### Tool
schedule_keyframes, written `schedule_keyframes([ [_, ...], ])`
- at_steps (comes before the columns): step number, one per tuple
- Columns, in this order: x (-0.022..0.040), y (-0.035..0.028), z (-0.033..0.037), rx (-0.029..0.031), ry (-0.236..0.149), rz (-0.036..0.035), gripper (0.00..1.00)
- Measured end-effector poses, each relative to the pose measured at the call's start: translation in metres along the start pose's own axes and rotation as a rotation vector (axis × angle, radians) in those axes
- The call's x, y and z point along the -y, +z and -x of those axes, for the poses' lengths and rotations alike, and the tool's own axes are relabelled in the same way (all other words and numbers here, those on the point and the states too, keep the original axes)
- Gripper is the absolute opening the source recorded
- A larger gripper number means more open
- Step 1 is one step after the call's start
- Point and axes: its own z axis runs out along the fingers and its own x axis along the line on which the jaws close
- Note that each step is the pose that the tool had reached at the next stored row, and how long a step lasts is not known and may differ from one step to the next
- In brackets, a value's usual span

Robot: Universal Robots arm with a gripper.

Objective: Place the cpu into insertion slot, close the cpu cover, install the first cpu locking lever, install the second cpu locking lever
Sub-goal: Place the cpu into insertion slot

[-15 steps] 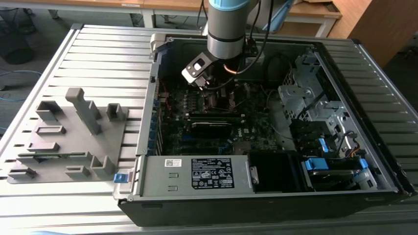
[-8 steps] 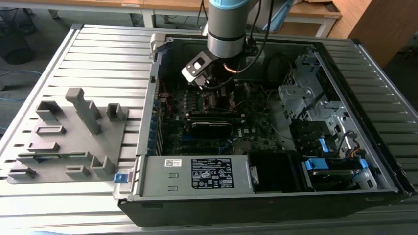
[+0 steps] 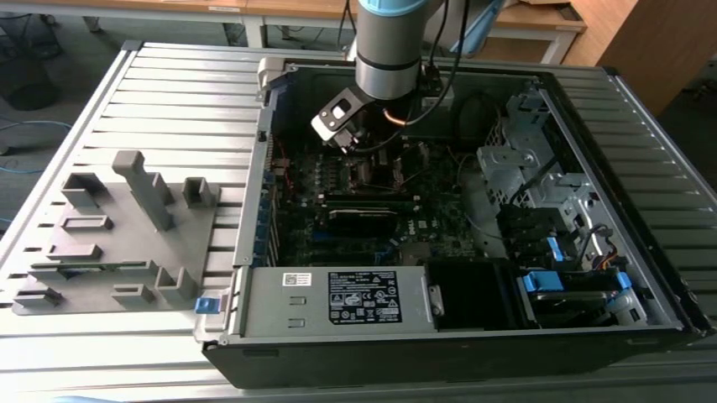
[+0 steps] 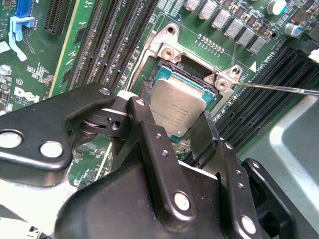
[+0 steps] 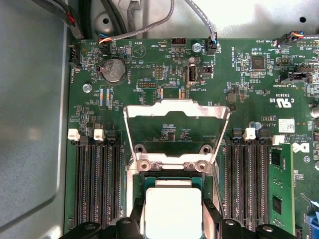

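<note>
The black two-finger end effector (image 4: 172, 119) is closed on the flat, square, silver-grey cpu (image 4: 177, 102), gripping two opposite edges. The cpu is at the silver-rimmed square insertion slot (image 4: 168, 50). The thin silvery window-frame cpu cover (image 5: 177, 107) stands raised open.

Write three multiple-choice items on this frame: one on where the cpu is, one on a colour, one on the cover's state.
1. Where is the cpu?
A. on the grey rack outside the case
B. at the insertion slot, in the gripper
C. on a memory slot
2. What colour is the motherboard?
A. green
B. red
C. white
3. How does the cpu cover stand?
A. shut flat
B. raised open
C. taken off

Key: B, as both wrist views show the fingers flanking it at the socket; A, as the board is green in both wrist views; B, as its frame stands up behind the socket in the first wrist view.
</note>
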Motion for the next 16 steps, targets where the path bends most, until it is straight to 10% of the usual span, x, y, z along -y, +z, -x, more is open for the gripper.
schedule_keyframes([
  [16,0.0002,0.0042,0.0002,0.0002,0.000,-0.0001,0.54],
])
